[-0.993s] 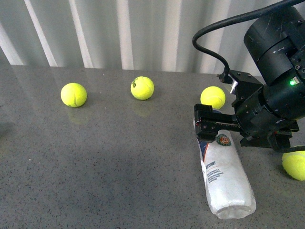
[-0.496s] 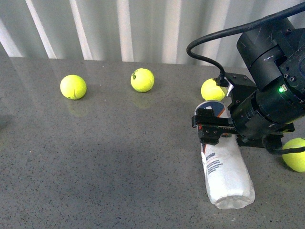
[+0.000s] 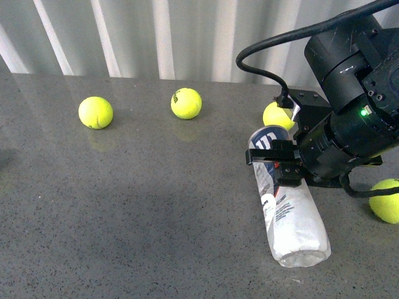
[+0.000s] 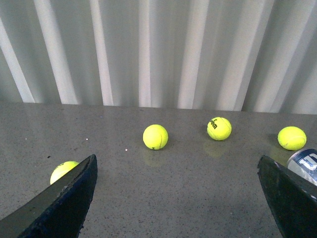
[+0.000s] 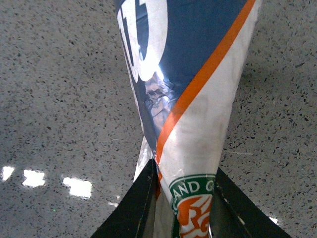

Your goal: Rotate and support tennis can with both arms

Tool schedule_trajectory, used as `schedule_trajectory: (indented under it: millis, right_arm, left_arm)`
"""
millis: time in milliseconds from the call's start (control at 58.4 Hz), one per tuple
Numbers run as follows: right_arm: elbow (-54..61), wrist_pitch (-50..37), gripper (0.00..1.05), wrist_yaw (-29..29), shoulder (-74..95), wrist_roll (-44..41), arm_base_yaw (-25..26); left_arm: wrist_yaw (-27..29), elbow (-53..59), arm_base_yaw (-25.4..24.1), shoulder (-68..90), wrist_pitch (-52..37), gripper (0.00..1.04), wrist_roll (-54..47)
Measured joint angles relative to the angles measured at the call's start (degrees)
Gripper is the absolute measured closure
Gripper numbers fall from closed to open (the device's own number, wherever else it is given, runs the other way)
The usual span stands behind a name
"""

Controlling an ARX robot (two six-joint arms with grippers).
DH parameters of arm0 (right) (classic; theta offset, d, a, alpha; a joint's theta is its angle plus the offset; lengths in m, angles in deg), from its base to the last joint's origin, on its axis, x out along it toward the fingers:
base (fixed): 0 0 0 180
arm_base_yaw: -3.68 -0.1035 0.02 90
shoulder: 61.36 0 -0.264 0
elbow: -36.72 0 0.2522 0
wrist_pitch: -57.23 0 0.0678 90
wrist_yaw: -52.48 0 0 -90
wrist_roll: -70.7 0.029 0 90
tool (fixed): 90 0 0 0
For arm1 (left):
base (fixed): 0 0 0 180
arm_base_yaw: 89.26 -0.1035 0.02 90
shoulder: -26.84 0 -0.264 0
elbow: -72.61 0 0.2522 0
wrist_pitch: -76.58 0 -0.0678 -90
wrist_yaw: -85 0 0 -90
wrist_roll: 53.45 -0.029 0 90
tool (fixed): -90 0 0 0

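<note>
A grey speckled table [image 3: 124, 218] runs back to a pale corrugated wall [image 3: 187, 37]. Loose on the table, from the left, lie the left ball [image 3: 95, 112], the middle ball [image 3: 186, 103], a third ball [image 3: 274, 115] partly hidden behind the can's far end, and a fourth ball [image 3: 385, 200] at the right edge.

The left gripper [image 4: 177, 168] hangs over the table with its jaws spread wide and nothing between them.

The tennis can [image 3: 293, 218] is tilted up right of centre, its near end on the table and its navy end with the white W pointing towards the wall. What it contains I cannot tell. The right gripper [image 3: 277, 165] is clamped across the can near that navy end; in the right wrist view its fingers [image 5: 133, 208] press against both sides of the label.

Compared with half a second ago, the can's far end and the right gripper have swung a little to the left, and the W shows more plainly. The near end has barely moved.
</note>
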Motion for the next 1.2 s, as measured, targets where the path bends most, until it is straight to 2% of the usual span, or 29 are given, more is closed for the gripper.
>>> schedule_trajectory:
  millis: [223, 462, 633, 702, 753, 873, 941, 993, 1095, 1198]
  right_arm:
    - [0.15, 0.9, 0.93, -1.09, -3.58, -0.96, -0.63]
    - [0.33, 1.31, 0.93, -2.45, -7.21, -1.68, -0.79]
    - [2.36, -1.51, 0.93, -7.98, -11.19, -6.99, -1.4]
    - [4.55, -5.95, 0.94, -14.14, -13.7, -13.88, -2.1]
    - [6.64, -10.03, 0.94, -16.72, -15.78, -19.28, -2.67]
    - [12.37, -22.14, 0.94, -18.82, -19.87, -35.41, -4.2]
    - [16.31, -30.75, 0.94, -17.86, -21.57, -46.93, -5.11]
    - [19.28, -35.85, 0.94, -15.1, -22.56, -55.87, -5.6]
    - [23.89, -42.18, 0.94, -10.67, -22.86, -73.72, -5.95]
    - [27.21, -45.35, 0.94, -8.37, -21.92, -87.03, -5.53]
  left_arm:
    - [0.0, 0.0, 0.0, 0.0, 0.0, 0.07, 0.0]
    - [0.0, 0.0, 0.0, 0.0, 0.0, 0.07, -0.02]
    - [0.0, 0.0, 0.0, 0.0, 0.0, 0.07, 0.0]
    - [0.0, 0.0, 0.0, 0.0, 0.0, 0.07, -0.02]
    - [0.0, 0.0, 0.0, 0.0, 0.0, 0.07, -0.02]
    - [0.0, 0.0, 0.0, 0.0, 0.0, 0.07, 0.0]
    - [0.0, 0.0, 0.0, 0.0, 0.0, 0.07, 0.0]
    - [0.0, 0.0, 0.0, 0.0, 0.0, 0.07, 0.0]
    - [0.0, 0.0, 0.0, 0.0, 0.0, 0.07, -0.02]
    - [0.0, 0.0, 0.0, 0.0, 0.0, 0.07, 0.0]
